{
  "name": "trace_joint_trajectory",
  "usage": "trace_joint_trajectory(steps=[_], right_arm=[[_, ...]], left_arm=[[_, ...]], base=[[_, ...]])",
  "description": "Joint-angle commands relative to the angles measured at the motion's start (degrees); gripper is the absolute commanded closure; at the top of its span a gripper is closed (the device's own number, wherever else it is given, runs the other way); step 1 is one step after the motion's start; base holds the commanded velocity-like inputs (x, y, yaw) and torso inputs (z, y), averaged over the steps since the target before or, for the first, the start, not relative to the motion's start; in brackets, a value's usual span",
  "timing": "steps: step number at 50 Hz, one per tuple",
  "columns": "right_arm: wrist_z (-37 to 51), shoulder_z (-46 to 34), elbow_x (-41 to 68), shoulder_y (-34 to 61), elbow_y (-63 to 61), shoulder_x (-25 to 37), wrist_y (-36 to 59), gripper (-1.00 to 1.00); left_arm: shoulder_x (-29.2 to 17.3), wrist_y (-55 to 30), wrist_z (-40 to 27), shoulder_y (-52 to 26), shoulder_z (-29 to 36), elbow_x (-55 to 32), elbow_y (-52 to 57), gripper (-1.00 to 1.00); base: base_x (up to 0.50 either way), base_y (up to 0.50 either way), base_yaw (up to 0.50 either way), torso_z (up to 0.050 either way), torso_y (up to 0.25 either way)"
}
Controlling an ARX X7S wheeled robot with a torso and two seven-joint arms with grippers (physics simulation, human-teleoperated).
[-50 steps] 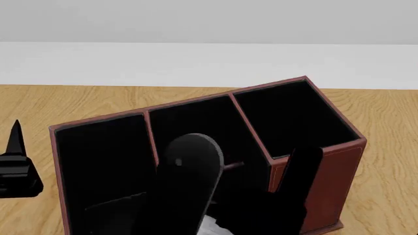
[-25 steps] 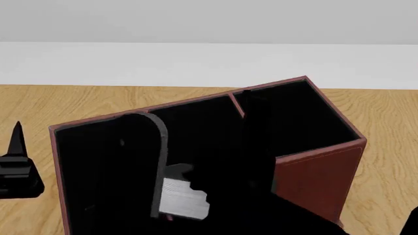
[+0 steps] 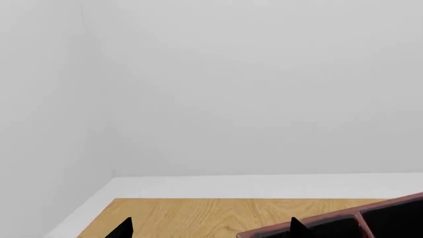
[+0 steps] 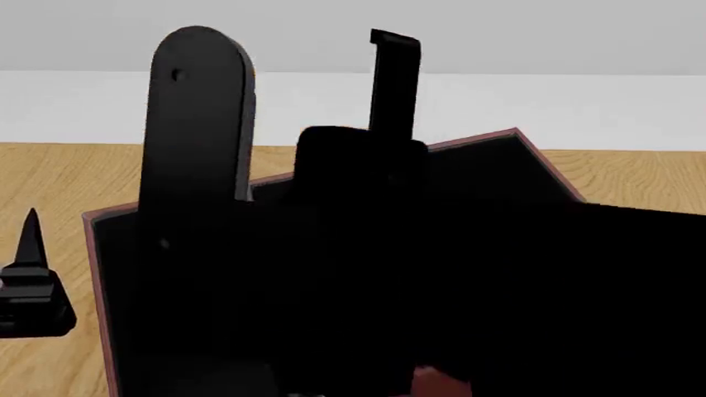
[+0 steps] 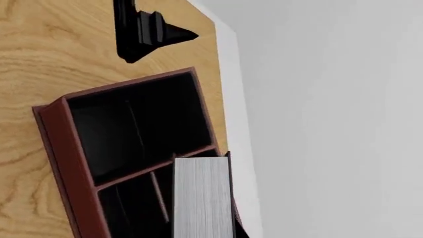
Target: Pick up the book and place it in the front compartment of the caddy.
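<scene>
The right arm (image 4: pixel 464 281) fills the head view and hides most of the caddy (image 5: pixel 59 148) on the wooden tabletop (image 4: pixel 66 178). The book (image 5: pixel 201 196) hangs over the caddy's cells, page edges showing, with no writing visible. Its grip cannot be told. The left gripper (image 4: pixel 31 285) stands open near the tabletop's left edge.

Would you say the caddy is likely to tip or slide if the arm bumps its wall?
The caddy looks broad but has tall walls, so tipping can't be ruled out. Its cells look largely empty, and the wooden table looks smooth, so it may well slide.
</scene>
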Motion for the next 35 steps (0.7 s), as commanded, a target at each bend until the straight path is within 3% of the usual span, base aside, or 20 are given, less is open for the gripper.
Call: trace_joint_trajectory(steps=[1,30,35], right_arm=[[-13.22,-11.38,-25.76,3.60,5.15,0.51,-9.82,1.00],[-23.49,-25.69,-47.50,6.65,13.22,-1.78,-29.31,1.00],[-23.30,-24.94,-47.47,6.13,13.80,-1.98,-30.89,1.00]], left_arm=[[-0.14,0.61,-0.21,0.11,0.49,0.13,-0.61,-1.00],[-0.64,0.45,-0.91,-0.25,0.41,-0.60,-0.55,-1.00],[-0.63,0.35,-1.04,-0.48,0.69,-0.70,-0.59,-1.00]], base=[[0.00,0.00,0.00,0.000,0.000],[0.00,0.00,0.00,0.001,0.001],[0.00,0.00,0.00,0.000,0.002]])
